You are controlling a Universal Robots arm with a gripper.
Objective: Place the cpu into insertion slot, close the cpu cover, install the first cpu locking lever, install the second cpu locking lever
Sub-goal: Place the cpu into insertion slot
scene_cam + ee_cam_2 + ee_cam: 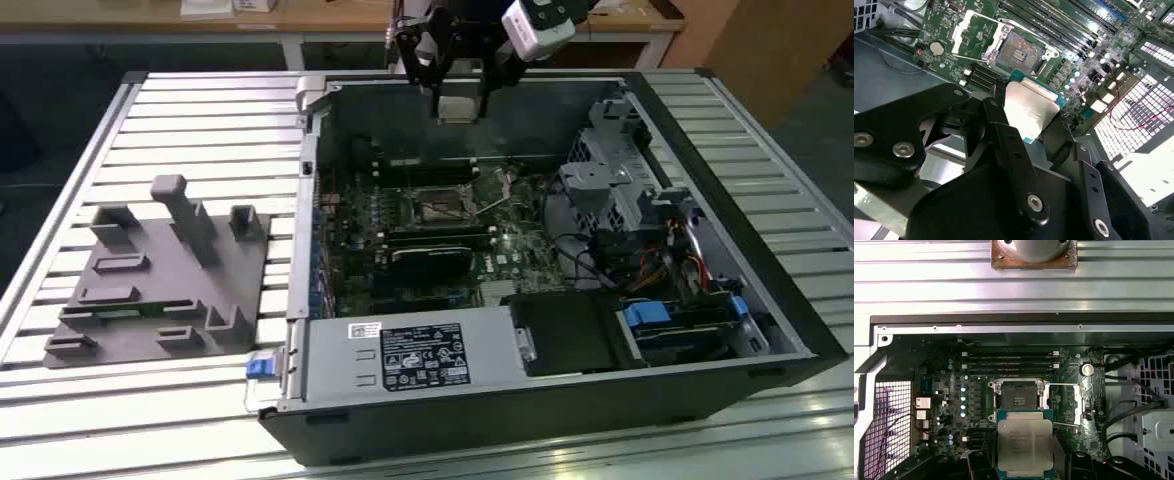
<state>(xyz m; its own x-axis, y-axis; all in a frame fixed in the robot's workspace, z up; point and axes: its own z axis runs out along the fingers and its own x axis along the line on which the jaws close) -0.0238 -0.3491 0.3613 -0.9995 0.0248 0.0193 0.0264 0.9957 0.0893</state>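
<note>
While I look through the cameras, I see that the gripper [457,92] is clenched on the cpu [457,108], its two fingers pressing on two opposite edges of the plate. In the exterior view it hangs above the far wall of the open computer case [561,400], and the insertion slot [438,205] lies lower, on the board inside, well apart from the plate. In the first wrist view the cpu [1025,442] sits between the jaws with its silver face toward the camera, and the insertion slot [1018,394] is straight beyond its free edge, so the two squares look lined up side to side. The slot is bare, with a dark centre. The cpu cover [1081,402] stands swung open beside it. I judge the first step is not yet done.
</note>
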